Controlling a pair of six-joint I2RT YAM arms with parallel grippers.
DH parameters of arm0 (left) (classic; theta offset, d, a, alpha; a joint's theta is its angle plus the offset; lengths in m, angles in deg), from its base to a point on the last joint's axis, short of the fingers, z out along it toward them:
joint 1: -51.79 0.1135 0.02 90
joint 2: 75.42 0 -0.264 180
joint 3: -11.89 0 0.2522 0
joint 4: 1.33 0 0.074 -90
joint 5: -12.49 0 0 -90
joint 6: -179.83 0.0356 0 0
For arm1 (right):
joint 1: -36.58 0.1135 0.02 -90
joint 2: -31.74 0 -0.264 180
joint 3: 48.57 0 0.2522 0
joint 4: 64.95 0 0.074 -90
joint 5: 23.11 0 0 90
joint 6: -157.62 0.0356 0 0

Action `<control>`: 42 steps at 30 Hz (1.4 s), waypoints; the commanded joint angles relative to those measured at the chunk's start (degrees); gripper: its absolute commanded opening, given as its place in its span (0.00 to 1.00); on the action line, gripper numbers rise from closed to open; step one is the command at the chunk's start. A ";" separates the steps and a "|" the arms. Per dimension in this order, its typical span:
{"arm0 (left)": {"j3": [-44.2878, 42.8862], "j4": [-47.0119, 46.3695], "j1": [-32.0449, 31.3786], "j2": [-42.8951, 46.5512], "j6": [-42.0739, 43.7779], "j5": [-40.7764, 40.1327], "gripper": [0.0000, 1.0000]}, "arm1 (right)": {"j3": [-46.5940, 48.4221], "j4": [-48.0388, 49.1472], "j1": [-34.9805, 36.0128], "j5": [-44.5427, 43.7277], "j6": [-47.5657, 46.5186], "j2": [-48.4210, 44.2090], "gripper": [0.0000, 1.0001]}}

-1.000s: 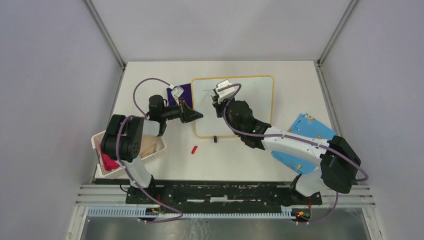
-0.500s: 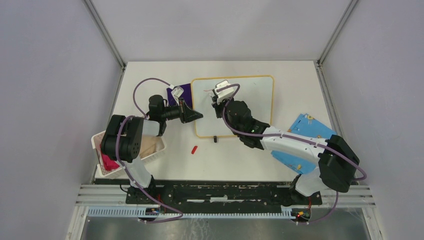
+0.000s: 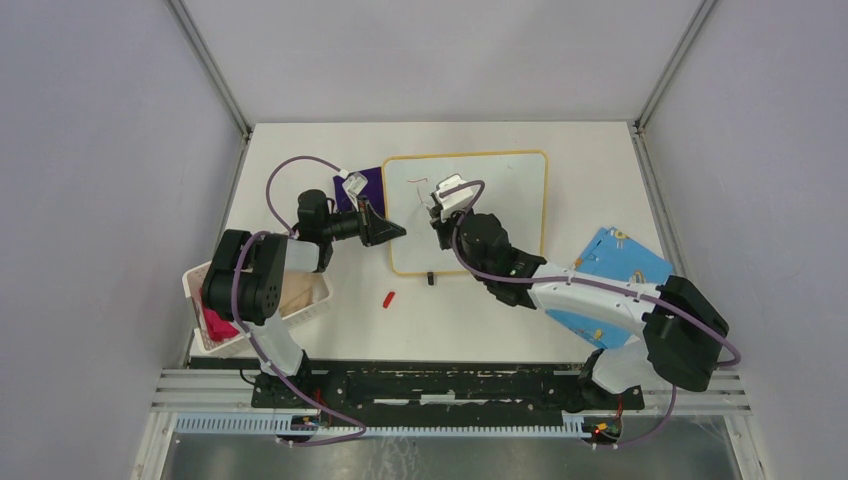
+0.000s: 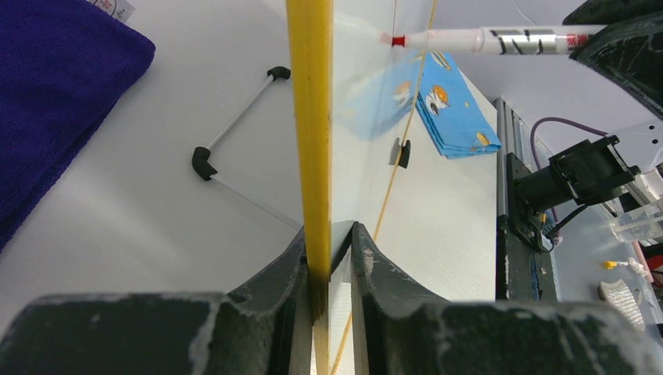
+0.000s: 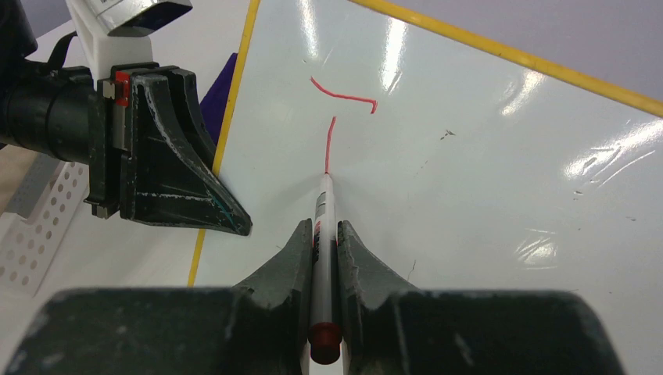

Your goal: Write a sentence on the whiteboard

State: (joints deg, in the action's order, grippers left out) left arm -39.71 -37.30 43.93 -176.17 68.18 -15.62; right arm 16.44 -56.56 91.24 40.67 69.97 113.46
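First letter going down on the whiteboard [image 3: 510, 190]

At the near left, the basket [image 3: 318, 300] holds a red item and something tan that I cannot identify. The left gripper [image 4: 328, 234] pinches the yellow left edge of the board, which stands far-centre on the table. The right gripper [image 5: 320, 226] clamps the marker [image 5: 320, 211], whose tip touches the foot of a "T", all there is of the sentence [image 5: 344, 95] so far. The next move is probably to lift the tip and start the next letter just to the right.

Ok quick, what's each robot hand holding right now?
Left gripper: closed, gripping the whiteboard by its yellow edge.
Right gripper: closed on the red marker, tip touching the whiteboard.
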 commanded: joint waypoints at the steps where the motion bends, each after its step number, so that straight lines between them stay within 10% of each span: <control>1: -0.37 2.44 0.11 0.73 4.61 -3.14 0.02 | -1.75 0.11 -0.19 0.37 0.75 -1.95 0.00; 42: -0.27 3.46 0.04 1.26 5.38 -3.45 0.02 | 2.19 -0.59 -2.26 0.36 1.39 -1.91 0.00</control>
State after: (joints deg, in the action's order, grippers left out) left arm -39.73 -36.47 43.89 -175.71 68.77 -15.62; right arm 16.76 -58.31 89.47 41.31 70.82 111.42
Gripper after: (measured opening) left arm 0.258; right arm 0.177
